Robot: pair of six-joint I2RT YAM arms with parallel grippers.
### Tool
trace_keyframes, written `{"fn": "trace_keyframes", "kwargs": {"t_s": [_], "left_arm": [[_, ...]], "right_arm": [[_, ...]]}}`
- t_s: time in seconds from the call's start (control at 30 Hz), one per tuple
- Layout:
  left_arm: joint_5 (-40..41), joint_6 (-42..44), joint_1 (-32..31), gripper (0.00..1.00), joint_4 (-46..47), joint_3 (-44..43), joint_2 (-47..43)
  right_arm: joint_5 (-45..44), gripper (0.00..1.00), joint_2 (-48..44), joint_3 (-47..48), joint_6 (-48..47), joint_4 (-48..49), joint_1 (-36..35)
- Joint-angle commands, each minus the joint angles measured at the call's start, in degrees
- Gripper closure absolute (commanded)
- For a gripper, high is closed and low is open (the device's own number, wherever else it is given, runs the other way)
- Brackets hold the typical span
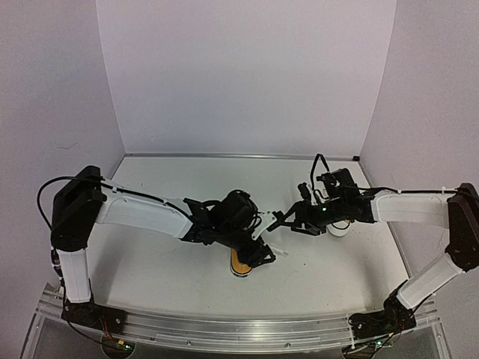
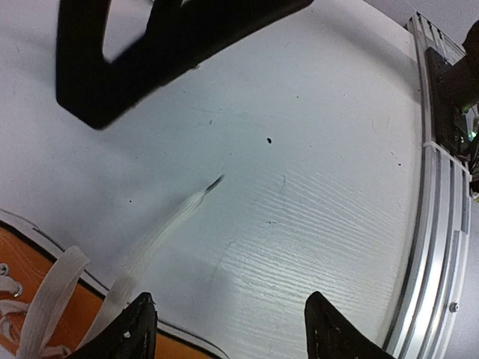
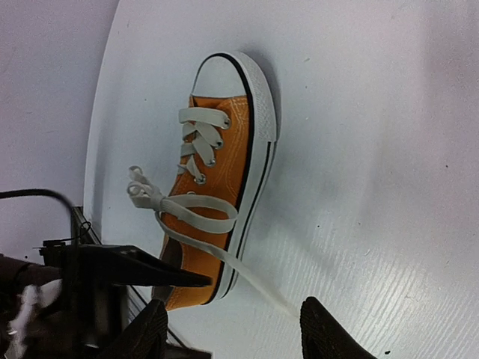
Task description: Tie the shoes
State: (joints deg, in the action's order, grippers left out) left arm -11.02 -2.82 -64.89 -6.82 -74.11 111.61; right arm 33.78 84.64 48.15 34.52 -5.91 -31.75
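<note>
One orange-yellow shoe (image 3: 224,172) with a white sole and toe cap lies on the white table. In the top view, the shoe (image 1: 241,263) is mostly hidden under my left gripper (image 1: 262,256). Its white lace (image 3: 196,212) forms a loop by a small knot, and one free end trails off the sole onto the table (image 2: 176,217). My left gripper (image 2: 232,329) is open and empty, beside the shoe's edge (image 2: 30,292). My right gripper (image 3: 236,333) is open and empty, with the free lace end running toward its gap. It sits just right of the shoe (image 1: 279,222).
A white rounded thing (image 1: 338,229) peeks out under my right wrist; I cannot tell whether it is the second shoe. An aluminium rail (image 2: 441,247) runs along the table's near edge. White walls enclose the table (image 1: 187,284) at the back and sides.
</note>
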Motion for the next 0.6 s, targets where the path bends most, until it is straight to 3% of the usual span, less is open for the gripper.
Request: {"fn": "trace_keyframes", "kwargs": {"t_s": [0.0,0.13,0.27,0.4,0.57], "left_arm": [[7.2,2.1,-0.9,0.18,-0.7,3.8,-14.2],[6.6,-2.0,3.7,0.07,2.2,10.9,-21.7],[4.1,-9.8,12.0,0.04,8.6,19.6,-27.4],[5.3,-12.7,15.2,0.0,9.9,24.0,-28.9],[0.6,-19.1,21.1,0.0,14.0,28.6,-29.2]], "right_arm": [[2.6,0.44,4.1,0.0,1.1,6.2,0.2],[5.1,0.46,8.2,0.7,3.5,11.4,-0.2],[6.8,0.47,12.3,1.6,6.1,15.8,-2.0],[7.7,0.49,15.8,2.1,8.5,20.4,-3.4],[8.6,0.49,18.8,2.2,10.8,25.1,-3.7]]}}
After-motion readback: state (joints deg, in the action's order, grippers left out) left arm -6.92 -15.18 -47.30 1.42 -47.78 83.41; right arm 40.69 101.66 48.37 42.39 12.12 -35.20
